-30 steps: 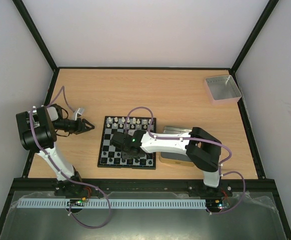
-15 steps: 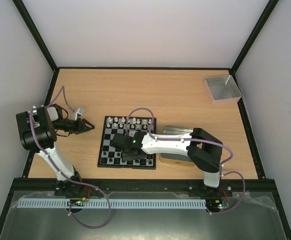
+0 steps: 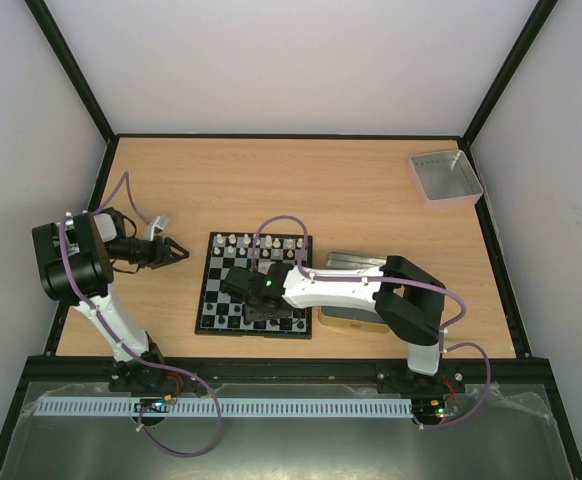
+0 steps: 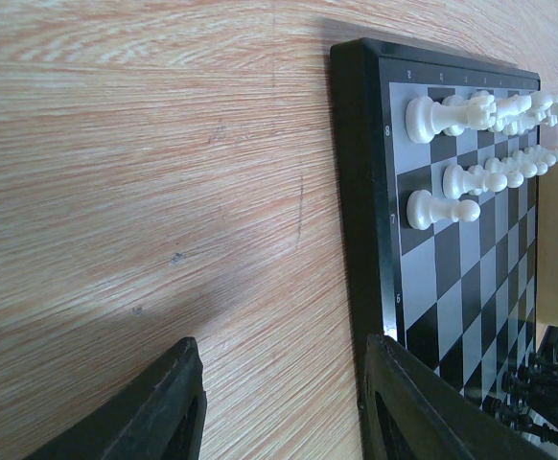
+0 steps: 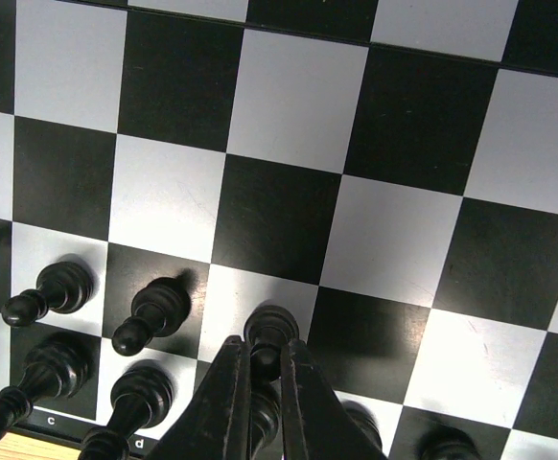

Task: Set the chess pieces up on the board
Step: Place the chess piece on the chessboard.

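Leftmost, the left arm's black two-finger claw hovers over the light wood-grain worktop. Its jaws stand half apart with only bare grain between them, just short of the left edge of the small square chessboard of black and silvery-white squares. A raised black border frames that board.

Along its far rows stand the tiny white plastic chess pieces, smooth and turned, two ranks deep. The middle ranks show only glossy checks. The near rows carry the tiny black chess pieces, packed close together.

Over those near rows, the right arm's black claw has its jaws nearly together, pinched on the head of a tiny, glossy black piece that stands on a white square.

Just right of the board lies a rectangular gold-rimmed metal tin. The white forearm crosses over it, so I cannot tell what it holds.

Well apart, in the far right corner, sits a grey square tray with low walls, its pale floor showing. Open wood stretches between it and the board.
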Tool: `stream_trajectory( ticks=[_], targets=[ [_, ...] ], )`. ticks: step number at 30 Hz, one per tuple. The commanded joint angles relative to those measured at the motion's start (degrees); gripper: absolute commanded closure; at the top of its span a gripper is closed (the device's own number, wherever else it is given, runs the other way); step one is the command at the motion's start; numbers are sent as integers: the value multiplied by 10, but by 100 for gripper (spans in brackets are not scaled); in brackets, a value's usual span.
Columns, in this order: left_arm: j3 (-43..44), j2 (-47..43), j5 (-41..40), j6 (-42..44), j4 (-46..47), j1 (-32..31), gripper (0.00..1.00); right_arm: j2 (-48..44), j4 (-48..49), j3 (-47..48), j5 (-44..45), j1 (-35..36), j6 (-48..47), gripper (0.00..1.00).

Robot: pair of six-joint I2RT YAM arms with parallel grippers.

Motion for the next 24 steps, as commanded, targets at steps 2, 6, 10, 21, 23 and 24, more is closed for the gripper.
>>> stream_trajectory(
  ticks=[2,6,10,21,23,24],
  targets=[
    [-21,34,-168,9,34,14,52,-3,-25,12,22,5,-5,94],
    [-21,34,-168,9,34,15,52,1,-24,16,20,5,-7,93],
    [-21,35,-168,9,34,14,52,3,-24,21,21,5,-9,93],
    [-21,35,-167,9,33,14,52,13,-24,31,22,5,-15,93],
    [-21,36,-168,9,33,14,52,13,-25,31,21,5,-14,93],
    [-21,35,-167,9,33,15,52,14,-25,30,20,5,-13,93]
  ],
)
